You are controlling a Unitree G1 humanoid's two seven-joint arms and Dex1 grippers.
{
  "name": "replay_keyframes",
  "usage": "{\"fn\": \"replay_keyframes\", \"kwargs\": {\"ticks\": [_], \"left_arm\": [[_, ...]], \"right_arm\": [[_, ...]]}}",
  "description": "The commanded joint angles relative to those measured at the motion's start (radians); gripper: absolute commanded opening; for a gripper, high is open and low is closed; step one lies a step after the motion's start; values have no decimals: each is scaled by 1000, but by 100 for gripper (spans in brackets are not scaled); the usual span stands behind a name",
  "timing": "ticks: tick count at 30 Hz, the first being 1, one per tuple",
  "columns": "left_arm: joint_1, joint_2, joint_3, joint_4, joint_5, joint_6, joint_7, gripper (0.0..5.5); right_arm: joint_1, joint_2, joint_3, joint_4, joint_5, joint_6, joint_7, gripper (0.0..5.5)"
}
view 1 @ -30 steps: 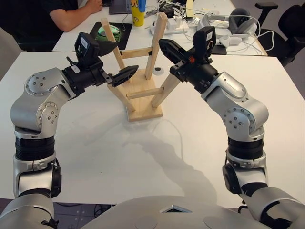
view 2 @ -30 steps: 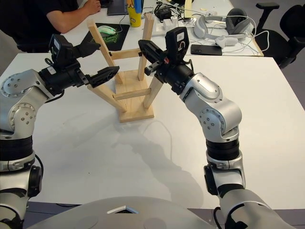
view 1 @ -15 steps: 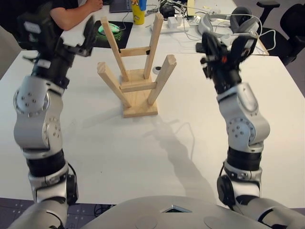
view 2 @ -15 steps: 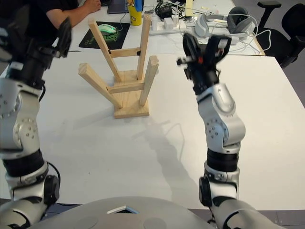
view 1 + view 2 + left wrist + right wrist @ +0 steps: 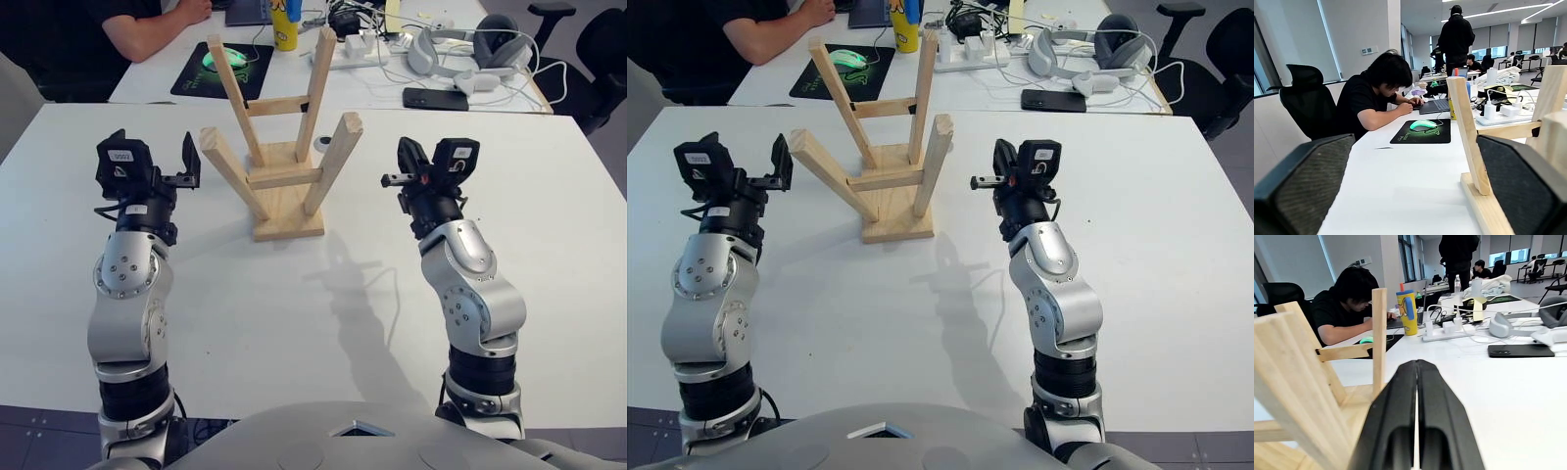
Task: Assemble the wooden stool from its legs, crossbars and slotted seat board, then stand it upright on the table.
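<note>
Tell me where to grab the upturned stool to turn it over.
Probably the two near legs, from their outer sides: the near-left leg for the left gripper, the near-right leg for the right gripper. Both splay outward toward the grippers while the seat board lies flat on the table.

Stool [image 5: 282,178] upside down on table [image 5: 294,323], at 12 o'clock, far half. Seat board [image 5: 291,225] flat on tabletop, legs up. Left gripper [image 5: 162,174] at stool's 9 o'clock, right gripper [image 5: 400,168] at its 3, both apart from it. Behind, on second table [image 5: 372,88]: mouse pad [image 5: 196,78] at stool's 11, cup [image 5: 284,29] at 12, phone [image 5: 434,98] at 2, headset [image 5: 441,49] beyond phone.
</note>
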Motion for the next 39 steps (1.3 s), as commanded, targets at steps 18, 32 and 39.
{"fn": "replay_keyframes", "kwargs": {"ticks": [18,32,39], "left_arm": [[-21,6,19,-2,115,-28,42,157],[-115,16,-311,-8,73,9,-186,4],[-106,47,-129,81,177,79,-70,4]], "right_arm": [[-77,30,-97,82,-152,-92,-58,0],[-136,58,354,24,-11,132,259,0],[-102,54,114,62,-107,120,62,0]]}}
